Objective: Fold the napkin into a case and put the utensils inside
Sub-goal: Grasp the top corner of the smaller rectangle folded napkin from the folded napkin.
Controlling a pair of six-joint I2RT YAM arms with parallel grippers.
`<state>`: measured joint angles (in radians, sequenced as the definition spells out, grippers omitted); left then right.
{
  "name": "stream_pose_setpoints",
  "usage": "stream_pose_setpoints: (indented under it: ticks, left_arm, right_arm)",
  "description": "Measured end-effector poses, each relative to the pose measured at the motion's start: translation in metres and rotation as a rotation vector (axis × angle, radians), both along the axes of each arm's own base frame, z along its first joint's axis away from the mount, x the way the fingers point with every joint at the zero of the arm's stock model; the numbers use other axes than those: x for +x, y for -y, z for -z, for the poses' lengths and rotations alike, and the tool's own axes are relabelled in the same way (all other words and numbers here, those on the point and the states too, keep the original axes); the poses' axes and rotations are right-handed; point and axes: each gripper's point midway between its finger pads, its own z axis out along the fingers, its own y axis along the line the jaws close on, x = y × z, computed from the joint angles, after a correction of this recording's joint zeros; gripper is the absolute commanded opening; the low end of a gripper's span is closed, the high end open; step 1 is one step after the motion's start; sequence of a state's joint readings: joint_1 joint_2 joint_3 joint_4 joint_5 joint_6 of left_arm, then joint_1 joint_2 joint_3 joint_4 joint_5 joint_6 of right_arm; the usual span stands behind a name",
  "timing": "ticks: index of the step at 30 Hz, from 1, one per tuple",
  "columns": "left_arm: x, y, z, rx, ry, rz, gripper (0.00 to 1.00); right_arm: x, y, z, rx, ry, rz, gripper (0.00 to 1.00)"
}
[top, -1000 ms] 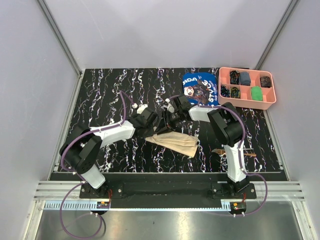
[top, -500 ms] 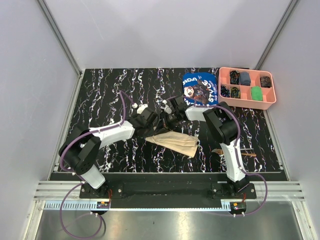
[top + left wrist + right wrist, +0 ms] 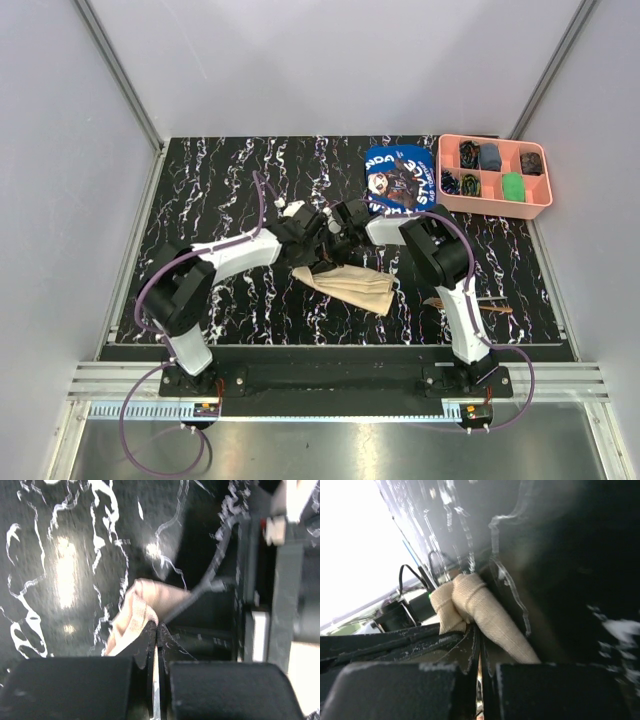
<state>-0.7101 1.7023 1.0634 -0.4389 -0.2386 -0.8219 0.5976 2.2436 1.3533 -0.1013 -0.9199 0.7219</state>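
Grips the napkin [image 3: 355, 287] at its far left end with the left gripper [image 3: 156, 630], closed tight on bunched cloth. Grips a rolled fold just beside it with the right gripper [image 3: 479, 635], likewise closed tight. Lies folded near the middle of the table [image 3: 230, 180], between the arms.

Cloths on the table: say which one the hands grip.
The plain beige napkin, pinched by the left hand and right hand; the blue printed cloth lies untouched beside the pink tray.
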Motion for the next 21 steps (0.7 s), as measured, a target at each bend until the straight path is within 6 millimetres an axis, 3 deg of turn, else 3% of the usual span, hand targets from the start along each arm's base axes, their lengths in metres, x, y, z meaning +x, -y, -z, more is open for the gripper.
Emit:
stream_pose_setpoints:
  ticks: [8, 12, 15, 21]
  left_arm:
    - [0.005, 0.001, 0.005, 0.023, -0.022, 0.005, 0.0]
    - [0.007, 0.009, 0.005, -0.018, 0.001, 0.015, 0.0]
    - [0.001, 0.001, 0.019, -0.004, -0.013, 0.009, 0.0]
    - [0.004, 0.002, 0.02, -0.016, 0.001, 0.003, 0.0]
  right_arm:
    - [0.003, 0.004, 0.002, -0.015, -0.017, 0.045, 0.02]
    - [0.01, 0.017, 0.0, -0.05, 0.004, 0.1, 0.05]
    - [0.014, 0.031, -0.01, -0.054, 0.002, 0.118, 0.06]
    - [0.027, 0.047, -0.029, -0.041, 0.067, 0.122, 0.08]
